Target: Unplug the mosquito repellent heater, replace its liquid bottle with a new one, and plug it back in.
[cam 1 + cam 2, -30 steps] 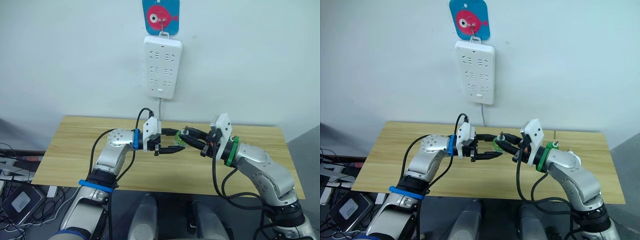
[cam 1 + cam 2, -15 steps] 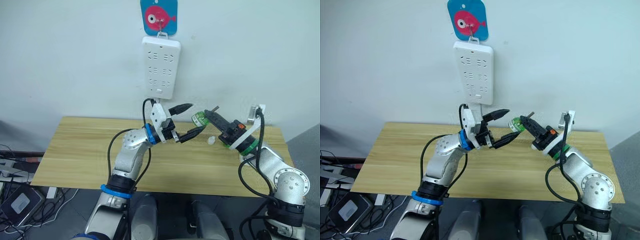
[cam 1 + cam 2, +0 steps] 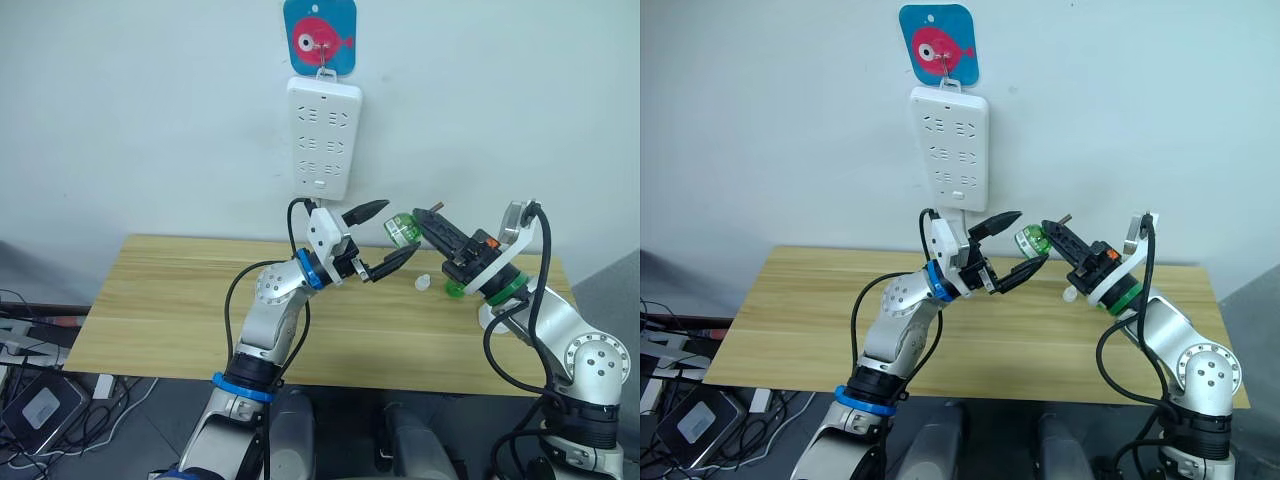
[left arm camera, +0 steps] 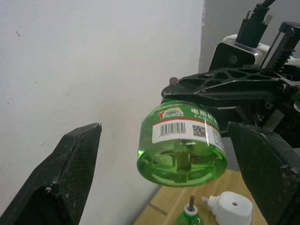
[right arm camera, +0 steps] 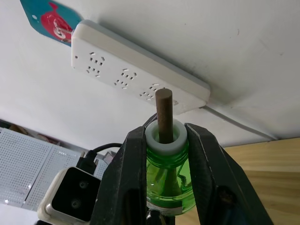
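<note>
Heater (image 4: 233, 209) & 2nd bottle (image 4: 190, 216) cut off by edge

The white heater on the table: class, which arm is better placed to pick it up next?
Right, probably. The left gripper is open, while the right gripper clamps the green bottle, but heater lies below the right arm.

This is looking like a robot test room or lab. A plain wooden tabletop (image 3: 180, 300) is standing against a bare white wall (image 3: 130, 120), a white power strip (image 3: 323, 138) is hanging under a fish hook plate (image 3: 320, 36), and loose cables with a small box (image 3: 40, 400) are lying on the floor.
</note>
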Tool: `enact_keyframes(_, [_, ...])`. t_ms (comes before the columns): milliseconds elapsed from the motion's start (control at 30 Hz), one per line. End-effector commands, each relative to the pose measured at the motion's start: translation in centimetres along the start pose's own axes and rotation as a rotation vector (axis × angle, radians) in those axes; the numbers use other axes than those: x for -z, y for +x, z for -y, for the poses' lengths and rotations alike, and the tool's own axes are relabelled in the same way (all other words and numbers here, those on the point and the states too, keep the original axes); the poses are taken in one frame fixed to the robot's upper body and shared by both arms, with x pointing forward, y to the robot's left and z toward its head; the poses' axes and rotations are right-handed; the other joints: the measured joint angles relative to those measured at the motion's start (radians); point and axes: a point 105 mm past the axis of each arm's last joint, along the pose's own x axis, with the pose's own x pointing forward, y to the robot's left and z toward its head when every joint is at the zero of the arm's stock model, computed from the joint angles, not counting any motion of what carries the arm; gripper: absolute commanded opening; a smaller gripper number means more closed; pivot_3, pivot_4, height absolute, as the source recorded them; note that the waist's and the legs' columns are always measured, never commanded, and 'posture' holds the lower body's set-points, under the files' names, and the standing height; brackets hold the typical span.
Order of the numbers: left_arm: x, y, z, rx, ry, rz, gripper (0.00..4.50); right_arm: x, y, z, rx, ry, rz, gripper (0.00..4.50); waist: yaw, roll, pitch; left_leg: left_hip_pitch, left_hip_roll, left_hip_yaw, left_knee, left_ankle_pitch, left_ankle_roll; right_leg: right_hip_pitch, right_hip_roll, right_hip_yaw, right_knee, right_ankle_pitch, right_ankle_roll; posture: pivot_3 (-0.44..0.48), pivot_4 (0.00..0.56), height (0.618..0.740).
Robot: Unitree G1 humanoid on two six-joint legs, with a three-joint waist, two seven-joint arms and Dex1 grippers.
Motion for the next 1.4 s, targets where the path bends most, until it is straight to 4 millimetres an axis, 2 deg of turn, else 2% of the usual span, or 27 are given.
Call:
enact_keyframes(33, [-0.9,0.7,0.3,0.013,0.025,0.041,4.50,-0.4,0.0,-1.5,-0.057,-0.007,0.015,0.83,0.000,0.000,0.000,0.000,0.000,0.000,0.000,0.000,0.000,0.000,0.000,0.000,0.000,0.000,0.000,0.296,0.181,0.740])
enact_keyframes(67, [-0.9,0.7,0.3,0.013,0.024,0.042,4.50,-0.3,0.0,-1.6,-0.057,-0.006,0.015,0.83,0.000,0.000,0.000,0.000,0.000,0.000,0.000,0.000,0.000,0.000,0.000,0.000,0.000,0.000,0.000,0.296,0.181,0.740])
enact_keyframes(167, [-0.9,0.8,0.3,0.014,0.020,0.047,3.90,-0.1,0.0,-1.7,-0.062,-0.009,0.005,0.83,0.000,0.000,0.000,0.000,0.000,0.000,0.000,0.000,0.000,0.000,0.000,0.000,0.000,0.000,0.000,0.292,0.183,0.740])
enact_keyframes(333, [-0.8,1.0,0.3,0.017,0.011,0.050,2.37,0.0,0.0,-1.9,-0.068,0.002,0.007,0.83,0.000,0.000,0.000,0.000,0.000,0.000,0.000,0.000,0.000,0.000,0.000,0.000,0.000,0.000,0.000,0.289,0.184,0.740])
enact_keyframes(367, [-0.8,1.0,0.3,0.016,0.010,0.049,2.25,-0.1,0.0,-1.9,-0.070,0.004,0.007,0.83,0.000,0.000,0.000,0.000,0.000,0.000,0.000,0.000,0.000,0.000,0.000,0.000,0.000,0.000,0.000,0.287,0.187,0.740])
enact_keyframes(600, [-0.4,1.0,0.3,0.011,0.016,0.032,2.25,0.0,0.0,-2.2,-0.075,0.001,-0.002,0.83,0.000,0.000,0.000,0.000,0.000,0.000,0.000,0.000,0.000,0.000,0.000,0.000,0.000,0.000,0.000,0.285,0.192,0.740])
enact_keyframes(667, [-0.3,1.0,0.2,0.008,0.018,0.023,2.25,0.2,0.1,-2.3,-0.078,-0.001,-0.012,1.54,0.000,0.000,0.000,0.000,0.000,0.000,0.000,0.000,0.000,0.000,0.000,0.000,0.000,0.000,0.000,0.283,0.196,0.740])
enact_keyframes(733, [-0.3,1.0,0.1,0.007,0.019,0.019,2.25,0.3,0.2,-2.5,-0.086,0.006,-0.018,2.00,0.000,0.000,0.000,0.000,0.000,0.000,0.000,0.000,0.000,0.000,0.000,0.000,0.000,0.000,0.000,0.283,0.198,0.740])
enact_keyframes(833, [-0.3,1.0,-0.1,0.013,0.017,0.013,2.25,0.6,0.0,-2.6,-0.089,-0.013,-0.056,3.13,0.000,0.000,0.000,0.000,0.000,0.000,0.000,0.000,0.000,0.000,0.000,0.000,0.000,0.000,0.000,0.279,0.206,0.740])
enact_keyframes(900, [-0.2,0.9,-0.1,0.026,0.010,0.005,2.25,0.8,-0.3,-2.5,-0.075,-0.019,-0.071,3.73,-0.001,0.000,0.000,0.000,0.000,0.000,0.000,0.000,0.000,0.000,0.000,0.000,0.000,0.000,0.000,0.279,0.207,0.740])
enact_keyframes(967, [-0.3,0.7,-0.3,0.043,-0.023,-0.009,2.25,1.2,-1.3,-1.7,-0.018,-0.085,-0.151,4.39,-0.001,0.000,0.000,0.000,0.000,0.000,0.000,0.000,0.000,0.000,0.000,0.000,0.000,0.000,0.000,0.276,0.219,0.740])
enact_keyframes(1067, [-0.2,0.2,-0.3,0.094,-0.067,-0.045,2.25,1.5,-3.2,-0.9,0.058,-0.171,-0.249,4.45,-0.001,0.000,0.000,0.000,0.000,0.000,0.000,0.000,0.000,0.000,0.000,0.000,0.000,0.000,0.000,0.272,0.239,0.740])
enact_keyframes(1200, [0.3,-1.8,-1.5,0.153,-0.337,-0.141,2.25,-0.8,-7.6,3.8,0.392,-0.411,-0.412,4.45,-0.005,-0.001,0.001,-0.001,0.000,0.000,0.000,0.000,0.000,0.000,0.000,0.000,0.000,0.000,0.000,0.255,0.269,0.740])
enact_keyframes(1233, [0.2,-2.0,-1.5,0.160,-0.376,-0.148,2.25,-1.2,-8.1,4.3,0.432,-0.434,-0.427,4.45,-0.007,-0.002,0.002,0.000,0.000,-0.001,0.000,0.000,0.000,0.000,0.000,0.000,0.000,-0.001,0.001,0.254,0.272,0.740])
enact_keyframes(1333, [-0.9,-3.0,-2.1,0.211,-0.601,-0.163,2.25,-3.3,-10.3,8.3,0.657,-0.580,-0.513,4.45,-0.025,-0.004,0.004,0.000,0.000,-0.001,0.000,0.001,0.001,0.000,0.000,0.000,0.000,-0.003,0.005,0.249,0.292,0.740])
enact_keyframes(1400, [-1.6,-3.5,-2.0,0.247,-0.704,-0.166,2.25,-4.0,-11.1,10.0,0.732,-0.613,-0.550,4.45,-0.036,-0.005,0.005,0.001,0.000,-0.001,0.000,0.001,0.002,0.001,0.000,-0.001,0.000,-0.003,0.006,0.251,0.300,0.740])
